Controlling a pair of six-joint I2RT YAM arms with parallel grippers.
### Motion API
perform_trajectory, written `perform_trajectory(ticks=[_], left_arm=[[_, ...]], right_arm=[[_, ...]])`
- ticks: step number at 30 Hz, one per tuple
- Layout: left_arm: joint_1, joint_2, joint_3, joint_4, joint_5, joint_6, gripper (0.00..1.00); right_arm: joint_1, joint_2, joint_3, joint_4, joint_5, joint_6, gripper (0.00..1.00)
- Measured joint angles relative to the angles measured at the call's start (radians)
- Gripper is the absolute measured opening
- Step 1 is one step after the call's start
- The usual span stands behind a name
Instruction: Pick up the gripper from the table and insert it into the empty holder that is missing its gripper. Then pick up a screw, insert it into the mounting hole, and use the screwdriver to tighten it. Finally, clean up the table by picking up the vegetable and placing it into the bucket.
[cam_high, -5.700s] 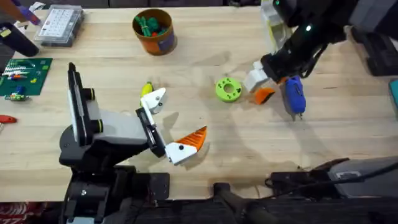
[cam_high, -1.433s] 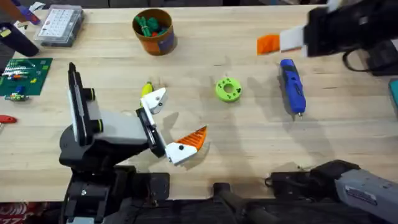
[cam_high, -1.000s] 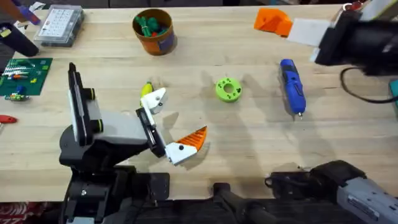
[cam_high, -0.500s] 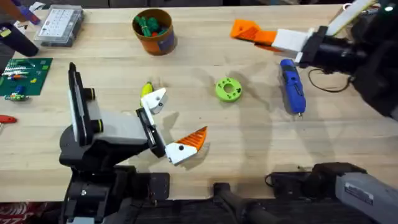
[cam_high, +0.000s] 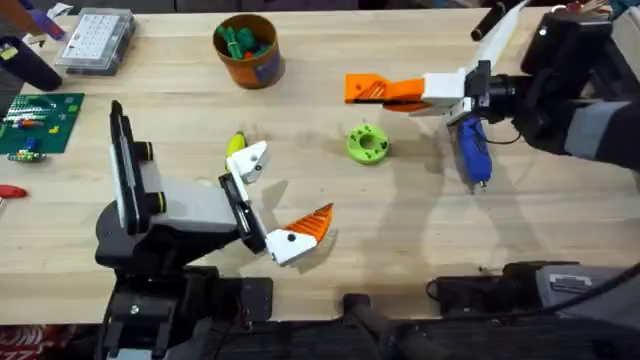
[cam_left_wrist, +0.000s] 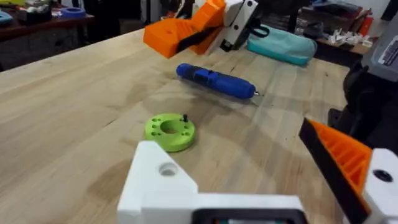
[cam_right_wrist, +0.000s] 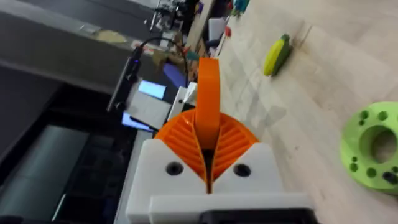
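— Where's the small loose orange plastic wedge-shaped finger piece (cam_high: 372, 89)?

— Clamped between the orange ribbed pads (cam_right_wrist: 231, 144) of the right claw (cam_high: 400, 91), held up over the wooden bench (cam_high: 330, 190) beyond the flat bright-green disc with holes (cam_high: 367, 143).

— And the left claw (cam_high: 283, 203)?

— Held up over the bench — one white bracket carries an orange ribbed finger (cam_high: 311, 221), the other white plastic bracket (cam_high: 247, 160) has none, so they stand apart.

— The rest?

— The blue-handled screwdriver (cam_high: 471, 152) lies under the right arm; the round orange-brown tub (cam_high: 247, 49) is at the far side; a small yellow vegetable (cam_high: 235, 143) sits just beside the bare bracket.
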Motion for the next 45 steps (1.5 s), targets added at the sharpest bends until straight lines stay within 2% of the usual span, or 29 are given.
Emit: perform_trajectory(ticks=[8, 17, 23, 26, 29, 32, 35, 36, 37, 45], left_arm=[[0.000, 0.000, 0.000, 0.000, 0.000, 0.000, 0.991], [0.000, 0.000, 0.000, 0.000, 0.000, 0.000, 0.991], [0.000, 0.000, 0.000, 0.000, 0.000, 0.000, 0.991], [0.000, 0.000, 0.000, 0.000, 0.000, 0.000, 0.991], [0.000, 0.000, 0.000, 0.000, 0.000, 0.000, 0.991], [0.000, 0.000, 0.000, 0.000, 0.000, 0.000, 0.991], [0.000, 0.000, 0.000, 0.000, 0.000, 0.000, 0.991], [0.000, 0.000, 0.000, 0.000, 0.000, 0.000, 0.991], [0.000, 0.000, 0.000, 0.000, 0.000, 0.000, 0.991], [0.000, 0.000, 0.000, 0.000, 0.000, 0.000, 0.991]], right_arm=[[0.005, 0.008, 0.000, 0.001, -0.100, 0.015, 0.007], [0.021, 0.020, 0.000, -0.098, -0.104, 0.008, 0.007], [0.021, 0.025, -0.023, -0.063, -0.104, 0.009, 0.007], [0.029, 0.064, -0.067, 0.042, -0.104, 0.063, 0.007], [0.066, 0.125, -0.089, 0.250, -0.104, 0.170, 0.007], [0.120, 0.177, -0.092, 0.532, -0.104, 0.334, 0.007], [0.149, 0.211, -0.092, 0.676, -0.104, 0.492, 0.007], [0.154, 0.239, -0.092, 0.703, -0.104, 0.603, 0.007], [0.157, 0.247, -0.092, 0.703, -0.104, 0.629, 0.007], [0.244, 0.255, -0.092, 0.677, -0.104, 0.716, 0.007]])
